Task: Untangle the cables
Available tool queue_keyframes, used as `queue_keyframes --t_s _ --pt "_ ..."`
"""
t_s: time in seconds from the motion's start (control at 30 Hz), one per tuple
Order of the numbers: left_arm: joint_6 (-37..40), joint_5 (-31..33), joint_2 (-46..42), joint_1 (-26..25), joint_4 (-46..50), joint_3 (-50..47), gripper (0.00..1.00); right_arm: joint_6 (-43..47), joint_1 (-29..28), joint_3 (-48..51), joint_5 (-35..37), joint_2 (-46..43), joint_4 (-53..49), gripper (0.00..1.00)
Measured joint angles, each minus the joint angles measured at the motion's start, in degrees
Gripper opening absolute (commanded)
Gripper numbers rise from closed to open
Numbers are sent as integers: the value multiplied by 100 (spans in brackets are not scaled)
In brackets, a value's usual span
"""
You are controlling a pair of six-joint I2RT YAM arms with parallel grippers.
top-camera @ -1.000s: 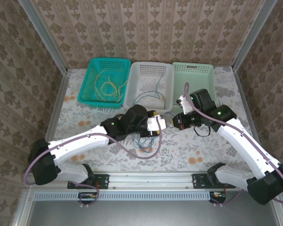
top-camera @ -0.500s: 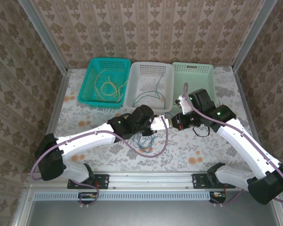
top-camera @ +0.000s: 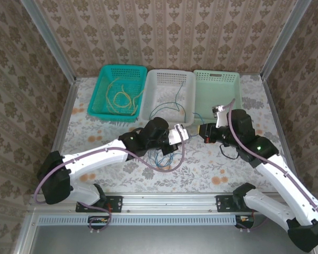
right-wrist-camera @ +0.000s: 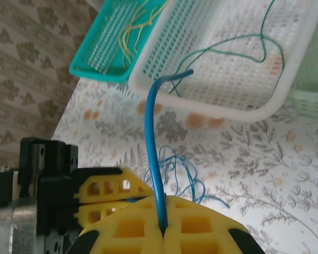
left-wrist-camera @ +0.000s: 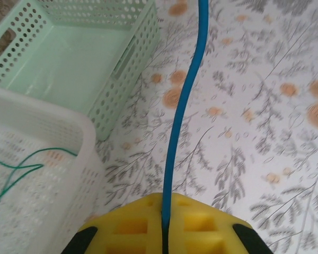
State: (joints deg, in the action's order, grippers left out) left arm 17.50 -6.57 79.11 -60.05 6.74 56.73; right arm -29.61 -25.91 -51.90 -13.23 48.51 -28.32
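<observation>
The left gripper [left-wrist-camera: 163,202] is seen clamped shut on a blue cable [left-wrist-camera: 178,132]. The cable is pinched in the seam between the yellow fingers [left-wrist-camera: 148,209] at the bottom of the left wrist view and runs up in a slight curve to the top edge of the frame. In the right wrist view the right gripper [right-wrist-camera: 161,211] is likewise closed, at bottom centre, on a blue strand [right-wrist-camera: 150,137] that rises and bends over to a free end in front of the white basket [right-wrist-camera: 222,112]. Whether one and the same wire is held by both cannot be told. In the overhead view the two tools are found close together at mid-frame, and a loose heap of blue cables [top-camera: 160,157] is spread on the table [top-camera: 95,132] just below the left one. Yellow cables [top-camera: 119,95] are laid in the teal basket [top-camera: 122,67] at upper left, and thin green cables [top-camera: 167,106] in the white basket beside it. The wire is judged very light, limp over any length yet springy enough to keep a curve, and smooth enough to slip through the pads. Being far thinner than a finger, it is best taken squarely in the pad seam, close to a free end or a crossing. It is best drawn slowly, so that loops in the heap are not pulled into knots.
</observation>
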Motion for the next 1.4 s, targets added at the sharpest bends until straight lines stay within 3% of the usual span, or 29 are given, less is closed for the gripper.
queue_keyframes --t_s 0.4,0.63,0.73,0.8,0.93,1.17,1.4 --pt "-2079 -1759 376 81 -1268 -76 0 -929 -184 1331 1368 -1237 1891 0" --pt "-3418 -2874 822 83 -2280 -186 0 -1029 -437 1952 2326 -2009 2087 0" --pt "-3554 -3108 828 66 -2426 -186 0 -1005 -437 1971 2352 -2098 2092 23" --pt "-3550 -3268 828 33 -2424 -186 0 -885 -437 1917 2223 -1915 2061 42" --pt "-3458 -3626 826 2 -2256 -103 0 -610 -433 1692 1766 -1447 1987 56" --pt "-3154 -4111 490 15 -1759 -63 0 -435 151 1202 796 -1261 1626 69" --pt "-3045 -4559 74 144 -1672 -118 0 -1386 1718 1202 -1209 -1025 1965 69"
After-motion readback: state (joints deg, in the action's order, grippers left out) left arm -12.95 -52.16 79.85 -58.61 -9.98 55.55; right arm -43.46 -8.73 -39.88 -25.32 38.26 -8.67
